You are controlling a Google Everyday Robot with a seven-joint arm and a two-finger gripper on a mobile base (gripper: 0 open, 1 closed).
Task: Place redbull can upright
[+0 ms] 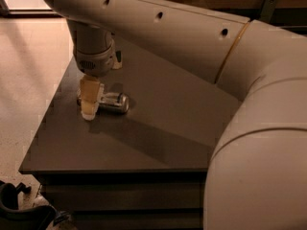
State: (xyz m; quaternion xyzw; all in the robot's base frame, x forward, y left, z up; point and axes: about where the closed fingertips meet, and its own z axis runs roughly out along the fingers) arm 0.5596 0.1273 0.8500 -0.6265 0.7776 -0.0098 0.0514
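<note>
The redbull can (115, 103) lies on its side on the dark table (158, 128), near the table's left part, its shiny top facing right. My gripper (89, 103) hangs straight down from the wrist (95, 56) and is a little above the tabletop, over the can's left half, touching or very close to it. The gripper hides part of the can's left half.
A small pale object (117, 60) stands on the table just behind the wrist, mostly hidden. The table's left edge (45, 114) and front edge (120, 169) are near. My large arm fills the upper and right part of the view. Dark base parts (19, 210) sit on the floor at lower left.
</note>
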